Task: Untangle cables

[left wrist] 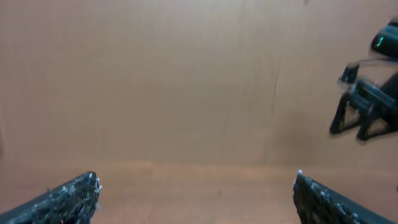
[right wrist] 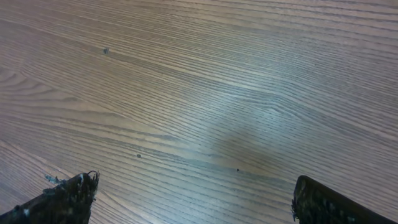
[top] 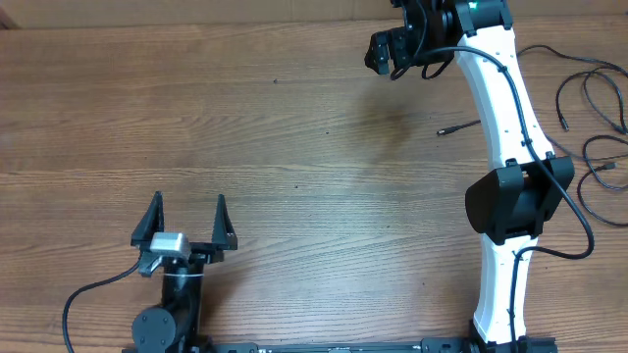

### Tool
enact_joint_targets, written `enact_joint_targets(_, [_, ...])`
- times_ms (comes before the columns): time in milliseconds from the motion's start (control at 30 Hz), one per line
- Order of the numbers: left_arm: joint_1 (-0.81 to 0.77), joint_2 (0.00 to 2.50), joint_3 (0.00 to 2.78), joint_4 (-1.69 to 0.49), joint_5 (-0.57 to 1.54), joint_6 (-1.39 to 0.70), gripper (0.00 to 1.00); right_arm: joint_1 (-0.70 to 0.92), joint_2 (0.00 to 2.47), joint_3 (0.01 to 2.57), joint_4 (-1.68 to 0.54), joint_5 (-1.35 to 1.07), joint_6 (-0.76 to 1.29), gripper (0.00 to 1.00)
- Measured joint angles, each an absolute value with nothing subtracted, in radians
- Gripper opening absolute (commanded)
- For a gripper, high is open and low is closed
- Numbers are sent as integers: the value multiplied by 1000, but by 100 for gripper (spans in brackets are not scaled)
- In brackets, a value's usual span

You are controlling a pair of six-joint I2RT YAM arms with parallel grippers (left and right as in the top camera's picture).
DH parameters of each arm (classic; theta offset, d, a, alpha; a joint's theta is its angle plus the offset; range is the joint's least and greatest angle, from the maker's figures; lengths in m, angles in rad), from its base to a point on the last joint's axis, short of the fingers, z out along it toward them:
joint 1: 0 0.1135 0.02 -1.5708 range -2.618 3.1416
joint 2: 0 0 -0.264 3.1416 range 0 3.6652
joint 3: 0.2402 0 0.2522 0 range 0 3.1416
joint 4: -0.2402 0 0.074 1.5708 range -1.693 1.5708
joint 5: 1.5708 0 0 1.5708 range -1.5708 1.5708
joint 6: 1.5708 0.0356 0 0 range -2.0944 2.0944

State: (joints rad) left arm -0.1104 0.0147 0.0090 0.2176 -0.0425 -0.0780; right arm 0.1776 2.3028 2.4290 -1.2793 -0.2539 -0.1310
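Observation:
The cables (top: 595,147) are thin black cords lying in loops at the table's far right edge, partly behind the right arm (top: 502,118). One slim plug tip (top: 457,128) pokes out to the left of that arm. My right gripper (top: 387,53) hovers open at the top centre, well left of the cables. Its wrist view shows only bare wood between its fingers (right wrist: 64,200). My left gripper (top: 187,202) stands open near the front left, far from the cables. Nothing lies between its fingertips (left wrist: 69,198), and beyond them the right gripper (left wrist: 365,112) shows.
The wooden table (top: 275,127) fills the view. The white right arm's black elbow (top: 518,201) sits between the table's middle and the cables. A thick black robot wire (top: 88,294) curls beside the left arm's base.

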Motion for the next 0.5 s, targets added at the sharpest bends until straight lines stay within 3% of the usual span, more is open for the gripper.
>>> enact_joint_targets(267, [-110, 15, 9, -66, -63, -89, 100, 178, 2303, 2429, -1280, -254, -131, 100])
enact_joint_targets(500, [-110, 13, 9, -76, -59, -101, 100, 177, 2303, 2429, -1280, -254, -131, 100])
